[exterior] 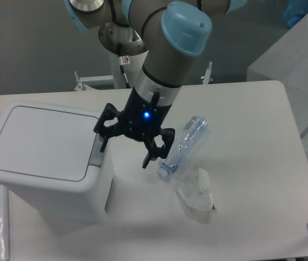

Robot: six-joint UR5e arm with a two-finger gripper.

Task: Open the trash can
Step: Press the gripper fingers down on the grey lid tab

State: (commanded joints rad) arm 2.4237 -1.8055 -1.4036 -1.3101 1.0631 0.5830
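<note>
- Camera view, left of frame: the trash can [45, 157] is sitting with its lid flat and closed, grey push tab [99, 148] facing centre.
- Gripper [125, 145] is hovering just beside that tab, fingers spread apart, gripping nothing.
- Plastic bottle [183, 145] and crumpled wrapper [197, 193] are lying centre-right on the table [251, 163].
- Advice: bring one fingertip squarely over the tab and press straight down, avoiding the lid panel.
</note>
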